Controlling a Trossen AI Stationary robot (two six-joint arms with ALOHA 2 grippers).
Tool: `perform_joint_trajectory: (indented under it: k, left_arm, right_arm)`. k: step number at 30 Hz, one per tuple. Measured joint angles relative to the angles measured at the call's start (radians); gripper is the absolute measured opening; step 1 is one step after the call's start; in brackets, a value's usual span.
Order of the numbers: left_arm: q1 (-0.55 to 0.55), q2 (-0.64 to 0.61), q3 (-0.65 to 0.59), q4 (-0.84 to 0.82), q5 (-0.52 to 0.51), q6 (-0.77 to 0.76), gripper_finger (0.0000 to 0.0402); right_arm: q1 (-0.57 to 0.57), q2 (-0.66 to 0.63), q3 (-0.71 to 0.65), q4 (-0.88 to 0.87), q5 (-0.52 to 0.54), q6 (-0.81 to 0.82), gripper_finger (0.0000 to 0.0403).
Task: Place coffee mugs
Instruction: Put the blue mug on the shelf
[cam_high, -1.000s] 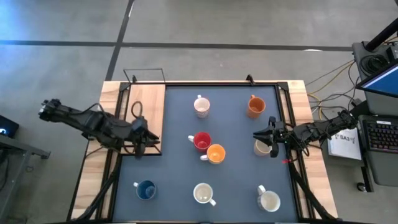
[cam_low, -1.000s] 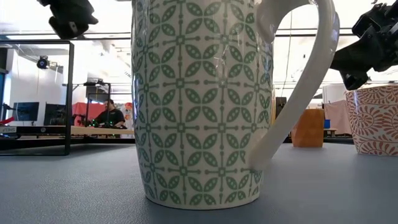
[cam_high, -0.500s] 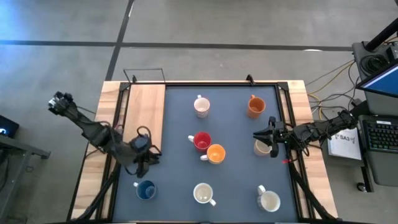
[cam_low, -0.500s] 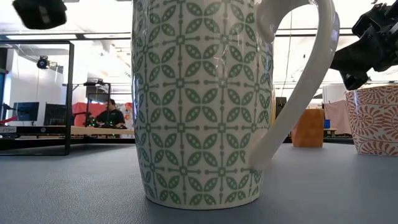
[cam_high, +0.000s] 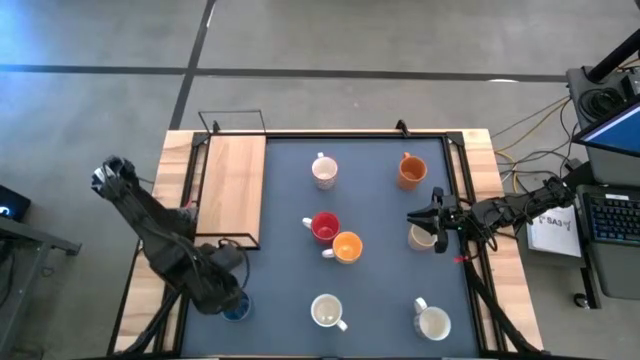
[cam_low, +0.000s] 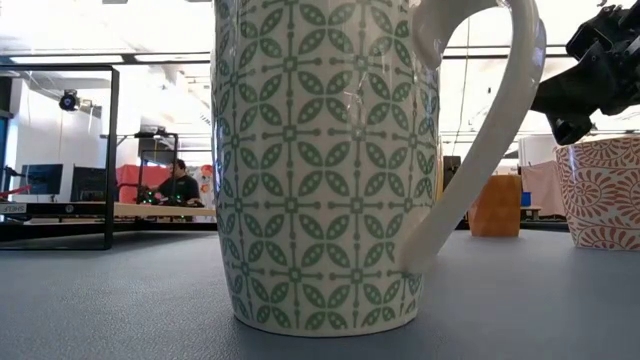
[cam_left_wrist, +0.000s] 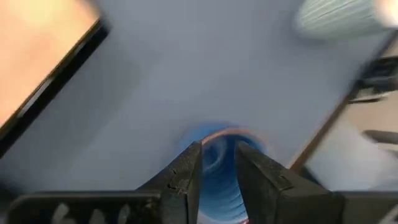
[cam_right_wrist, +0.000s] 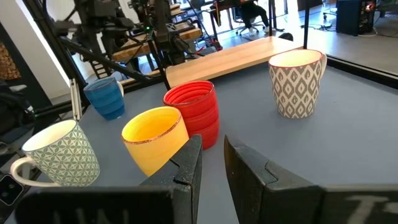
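Eight mugs stand upright on the blue-grey mat (cam_high: 280, 190): white (cam_high: 324, 171), orange (cam_high: 411, 171), red (cam_high: 324, 227), orange-yellow (cam_high: 347, 247), cream (cam_high: 421, 238), blue (cam_high: 238, 311), green-patterned white (cam_high: 327, 311) and white (cam_high: 433, 323). My left gripper (cam_high: 232, 298) is over the blue mug (cam_left_wrist: 219, 177), pointing down, with a narrow gap between its fingers and touching nothing. My right gripper (cam_high: 412, 220) is slightly open and empty, a little above and beside the cream mug (cam_low: 603, 190).
A wooden board (cam_high: 230, 190) lies at the mat's left side inside a black frame. The green-patterned mug (cam_low: 320, 165) fills the low view. Cables and a desk with a keyboard (cam_high: 610, 215) are off the table's right edge.
My left gripper has swung from the wooden board's near end toward the table's near edge and now stands over the blue mug; it has left the low view. No mug has moved.
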Motion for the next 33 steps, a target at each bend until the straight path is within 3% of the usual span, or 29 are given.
perform_joint_trajectory:
  k: [7, 13, 18, 26, 33]
  left_arm:
    - [-0.007, 0.096, 0.038, -0.052, 0.135, -0.015, 0.0135]
    - [-0.008, 0.138, 0.016, -0.057, 0.154, 0.0, 0.0187]
    - [-0.007, 0.169, 0.003, -0.027, 0.154, 0.04, 0.0199]
    - [-0.007, 0.256, 0.001, 0.012, 0.154, 0.144, 0.0149]
    - [-0.007, 0.286, 0.0, 0.006, 0.152, 0.202, 0.0062]
  right_arm:
    - [0.0, 0.0, 0.0, 0.0, 0.0, 0.0, 0.0057]
    - [0.0, 0.0, 0.0, 0.0, 0.0, 0.0, 0.0057]
    - [0.0, 0.0, 0.0, 0.0, 0.0, 0.0, 0.0057]
    - [0.0, 0.0, 0.0, 0.0, 0.0, 0.0, 0.0057]
    - [0.0, 0.0, 0.0, 0.0, 0.0, 0.0, 0.0057]
